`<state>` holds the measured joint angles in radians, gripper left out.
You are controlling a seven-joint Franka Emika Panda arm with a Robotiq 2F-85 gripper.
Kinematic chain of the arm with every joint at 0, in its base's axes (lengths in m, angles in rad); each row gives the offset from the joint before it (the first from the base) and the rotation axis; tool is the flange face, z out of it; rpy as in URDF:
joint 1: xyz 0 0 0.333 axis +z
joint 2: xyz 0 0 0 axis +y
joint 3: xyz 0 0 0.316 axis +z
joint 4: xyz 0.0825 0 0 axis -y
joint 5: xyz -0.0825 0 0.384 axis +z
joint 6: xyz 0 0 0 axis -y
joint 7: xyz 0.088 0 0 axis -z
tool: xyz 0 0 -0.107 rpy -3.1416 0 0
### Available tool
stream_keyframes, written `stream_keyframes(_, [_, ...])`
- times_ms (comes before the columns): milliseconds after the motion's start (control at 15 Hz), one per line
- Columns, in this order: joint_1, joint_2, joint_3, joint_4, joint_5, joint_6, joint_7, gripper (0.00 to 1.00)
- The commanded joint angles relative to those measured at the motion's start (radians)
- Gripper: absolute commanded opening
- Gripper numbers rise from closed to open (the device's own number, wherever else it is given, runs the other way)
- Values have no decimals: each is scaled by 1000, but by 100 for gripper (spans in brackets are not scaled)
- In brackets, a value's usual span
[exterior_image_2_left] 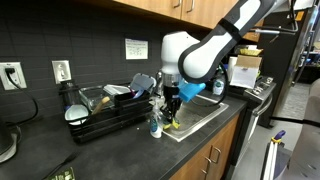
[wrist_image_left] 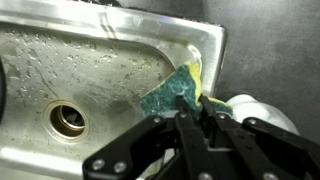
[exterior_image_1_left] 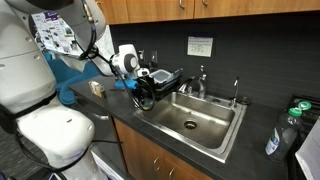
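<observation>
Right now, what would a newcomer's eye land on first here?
The tool, shut on a green-and-yellow sponge at the corner of the steel sink, stands out first in the wrist view. In an exterior view, a full black dish rack sits on the counter beside the sink.

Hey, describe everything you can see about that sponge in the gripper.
The sponge is two-layered: a rough dark teal scouring face and a yellow foam back. It stands tilted on edge by the rim of the steel sink, slightly bent. The shut gripper pinches its upper part; whether it touches the sink is unclear.
</observation>
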<state>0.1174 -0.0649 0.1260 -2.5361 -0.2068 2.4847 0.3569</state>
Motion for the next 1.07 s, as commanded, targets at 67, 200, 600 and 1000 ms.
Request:
stream_keyframes(67, [5, -20, 9, -15, 34, -21, -29, 4])
stream_keyframes(200, [4, -19, 9, -15, 32, -22, -28, 41])
stream_keyframes(600, [2, -25, 7, -13, 30, -27, -27, 64])
stream_keyframes(1000, [-8, -66, 4, -21, 13, -47, -12, 100])
